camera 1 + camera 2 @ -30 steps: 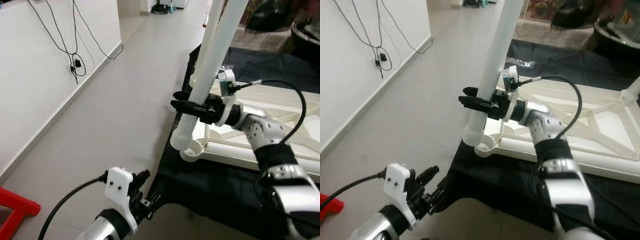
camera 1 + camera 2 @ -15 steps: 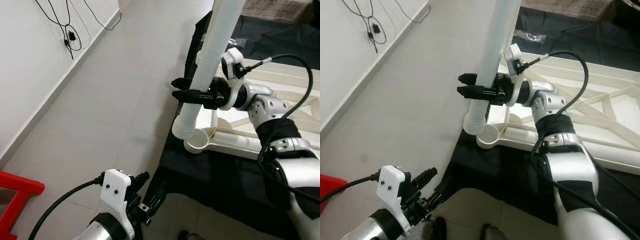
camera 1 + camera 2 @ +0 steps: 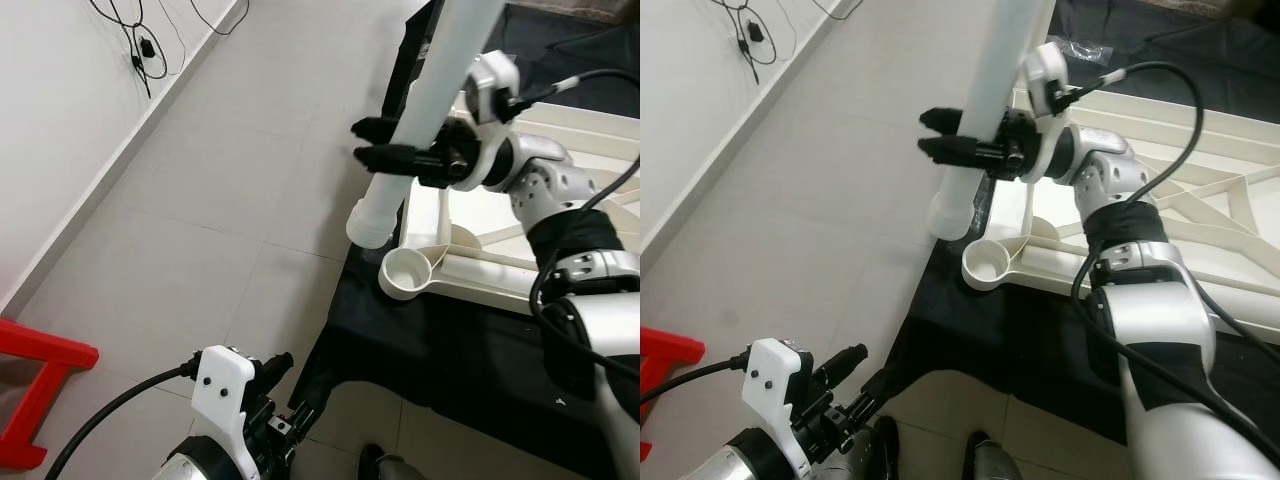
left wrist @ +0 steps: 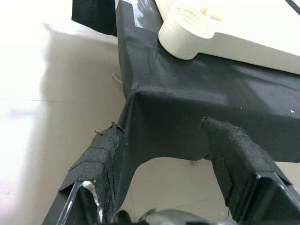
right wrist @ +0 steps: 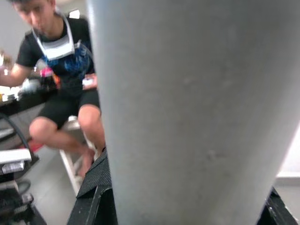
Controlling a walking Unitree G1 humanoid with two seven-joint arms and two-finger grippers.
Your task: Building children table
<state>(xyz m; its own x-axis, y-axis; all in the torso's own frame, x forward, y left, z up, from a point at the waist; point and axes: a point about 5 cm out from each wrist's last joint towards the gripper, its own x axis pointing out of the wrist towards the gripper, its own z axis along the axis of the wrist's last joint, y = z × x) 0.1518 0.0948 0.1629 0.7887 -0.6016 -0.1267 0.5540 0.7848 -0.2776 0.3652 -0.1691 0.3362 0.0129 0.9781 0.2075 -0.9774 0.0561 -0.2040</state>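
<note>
Lifted since a second ago: the table leg [image 3: 432, 105], a smooth white plastic tube with a ribbed end, now hangs clear above and left of the round socket [image 3: 408, 272], no longer touching it. Right gripper [image 3: 372, 141], upper centre of the left eye view, has its black fingers clamped on the leg. White ribbed table top [image 3: 560, 290] lies upside down on a black cloth [image 3: 440, 350] at frame right; pale tiled floor [image 3: 220, 180], white wall with dangling cables [image 3: 140, 60] upper left, red frame [image 3: 40, 385] lower left. Socket cup looks empty.

Left wrist view: left gripper [image 4: 161, 154], fingers spread wide, hovers at the woven cloth edge; socket above.

Right wrist view: matte leg close up; a seated person [image 5: 61, 79] behind.
</note>
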